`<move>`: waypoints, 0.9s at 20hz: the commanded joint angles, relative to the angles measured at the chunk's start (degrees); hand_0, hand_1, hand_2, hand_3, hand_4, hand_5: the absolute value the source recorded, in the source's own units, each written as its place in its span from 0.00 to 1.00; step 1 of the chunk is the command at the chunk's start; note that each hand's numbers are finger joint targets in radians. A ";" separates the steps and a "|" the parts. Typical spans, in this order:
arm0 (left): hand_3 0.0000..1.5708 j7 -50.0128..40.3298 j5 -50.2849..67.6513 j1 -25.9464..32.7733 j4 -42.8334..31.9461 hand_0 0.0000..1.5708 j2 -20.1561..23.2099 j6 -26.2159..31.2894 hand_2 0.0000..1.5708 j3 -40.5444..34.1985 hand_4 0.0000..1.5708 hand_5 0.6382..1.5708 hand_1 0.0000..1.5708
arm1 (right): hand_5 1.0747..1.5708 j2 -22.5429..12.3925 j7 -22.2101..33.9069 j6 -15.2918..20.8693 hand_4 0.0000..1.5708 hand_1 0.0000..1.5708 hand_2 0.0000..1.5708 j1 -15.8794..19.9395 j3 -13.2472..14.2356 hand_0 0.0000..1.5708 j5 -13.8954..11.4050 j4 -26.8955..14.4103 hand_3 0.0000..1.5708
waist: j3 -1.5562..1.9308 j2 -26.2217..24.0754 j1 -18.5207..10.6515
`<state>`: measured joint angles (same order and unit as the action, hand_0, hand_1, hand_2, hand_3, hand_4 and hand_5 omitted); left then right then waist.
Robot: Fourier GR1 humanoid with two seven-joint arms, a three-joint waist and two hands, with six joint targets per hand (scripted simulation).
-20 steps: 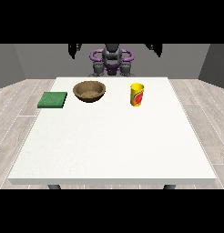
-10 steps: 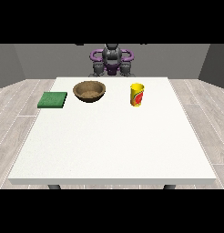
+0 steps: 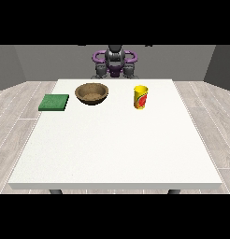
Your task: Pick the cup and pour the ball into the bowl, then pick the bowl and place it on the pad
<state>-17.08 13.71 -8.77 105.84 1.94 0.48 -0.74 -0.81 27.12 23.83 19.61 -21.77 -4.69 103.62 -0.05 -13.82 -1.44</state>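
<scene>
both arms raised, reaching mostly out of the top of the view; hands not discernible.

ball unseen inside cup (image 3: 140,97), hands hidden

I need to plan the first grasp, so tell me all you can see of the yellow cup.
The yellow cup stands upright on the white table, right of the brown bowl in the view and apart from it. It has a red mark on its side and looks smooth. Nothing touches it; its inside is hidden.
</scene>
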 commanded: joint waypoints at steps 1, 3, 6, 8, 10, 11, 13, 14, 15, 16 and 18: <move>0.00 7.77 -0.96 -5.56 -1.54 0.00 2.01 2.75 0.00 -2.18 0.00 0.93 0.00 | 1.00 -2.21 -4.91 -2.00 0.00 0.00 0.00 6.59 5.76 0.00 0.13 -1.88 0.00 | 0.03 13.26 0.80; 0.00 7.68 -0.62 -9.80 -3.22 0.00 4.30 2.13 0.00 -5.63 0.00 0.93 0.00 | 1.00 -2.82 -9.97 -4.43 0.00 0.00 0.00 2.63 4.42 0.00 2.05 -0.79 0.00 | 0.08 16.77 2.90; 0.00 12.02 -3.01 -14.61 -6.59 0.00 5.96 1.56 0.00 -7.36 0.00 0.91 0.00 | 0.99 -3.43 -12.41 -6.81 0.00 0.00 0.00 6.39 7.41 0.00 3.94 -0.96 0.00 | 0.07 22.52 4.77; 0.00 16.07 -8.36 -17.68 -9.53 0.00 6.90 -1.04 0.00 -7.67 0.00 0.88 0.00 | 1.00 -2.73 -13.54 -8.11 0.00 0.00 0.00 7.85 6.93 0.00 5.26 0.36 0.00 | 0.08 26.25 8.35; 0.00 21.16 -7.52 -15.46 -15.20 0.00 8.15 1.11 0.00 -10.08 0.00 0.87 0.00 | 0.99 -3.20 -12.92 -8.51 0.00 0.00 0.00 6.93 5.75 0.00 3.68 2.61 0.00 | 0.02 25.87 9.54; 0.00 21.96 -6.39 -15.29 -17.67 0.00 8.87 2.79 0.00 -10.46 0.00 0.86 0.00 | 0.99 -2.21 -10.56 -7.99 0.00 0.00 0.00 6.97 7.39 0.00 4.58 2.29 0.00 | 0.03 23.50 7.77; 0.00 29.31 -7.94 -9.77 -21.69 0.00 6.63 2.07 0.00 -10.95 0.00 0.85 0.00 | 1.00 -4.43 -6.67 -9.59 0.00 0.00 0.00 7.80 7.46 0.00 5.10 6.72 0.00 | -0.03 24.01 10.06; 0.00 30.61 -6.35 -11.45 -22.81 0.00 7.63 3.80 0.00 -11.72 0.00 0.85 0.00 | 1.00 -5.65 -9.18 -11.02 0.00 0.00 0.00 7.60 10.52 0.00 6.55 5.38 0.00 | 0.01 25.56 9.10; 0.00 33.10 -5.87 -13.95 -26.84 0.00 9.06 4.19 0.00 -13.91 0.00 0.84 0.00 | 1.00 -3.96 -8.40 -9.67 0.00 0.00 0.00 8.68 8.38 0.00 5.01 6.83 0.00 | -0.01 27.19 10.48; 0.00 34.69 -7.90 -11.83 -26.70 0.00 7.19 2.67 0.00 -12.21 0.00 0.83 0.00 | 1.00 -3.69 -13.00 -10.31 0.00 0.00 0.00 4.00 7.79 0.00 4.96 5.59 0.00 | 0.02 26.62 9.64; 0.00 40.69 -7.23 -10.74 -30.57 0.00 8.60 5.41 0.00 -13.76 0.00 0.82 0.00 | 0.99 -6.19 -10.45 -11.63 0.00 0.00 0.00 8.35 12.16 0.00 6.72 7.18 0.00 | -0.01 30.07 9.69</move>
<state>15.13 6.57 -20.52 81.73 9.41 3.69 -12.49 -5.23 16.60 13.89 26.58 -12.81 0.70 109.15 -0.05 12.88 7.86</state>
